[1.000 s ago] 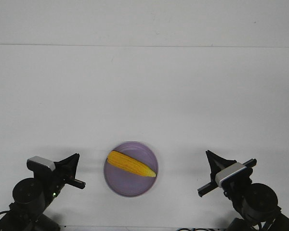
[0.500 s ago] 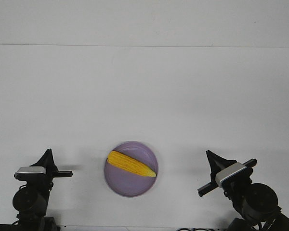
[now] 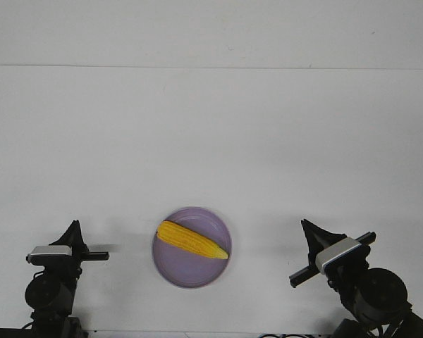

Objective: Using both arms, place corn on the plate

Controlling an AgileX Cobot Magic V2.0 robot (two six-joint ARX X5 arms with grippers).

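Corn (image 3: 193, 241): a yellow-orange husked cob, thick and rounded at its left end, narrowing to a point at the lower right. Rows of kernels catch the light along its top side.
Where it lies: flat on the plate (image 3: 178, 270), slanting from the upper-left rim down toward the right rim, its whole length inside the rim.
Plate: round, shallow, lavender-purple with a low raised edge, resting on the white table (image 3: 211, 141) near the front edge, about midway between the two arms.
Change on the left: against the picture from a second ago, the left arm has drawn back and swung round. Then its gripper leaned in close to the plate's left rim; now it stands further to the left and lower, with a clear strip of table between it and the plate. From half a second ago it has shifted only slightly.
Change on the right: none that I can see; the right arm sits just as before. Corn and plate have not moved either.
Left gripper (image 3: 73, 229): well apart from the corn, off to its left, holding nothing. Seen edge-on, so I cannot tell how far its fingers are parted.
Right gripper (image 3: 309, 229): off to the right of the plate, apart from it, holding nothing. Only a single dark point shows, and the gap between the fingers cannot be judged.
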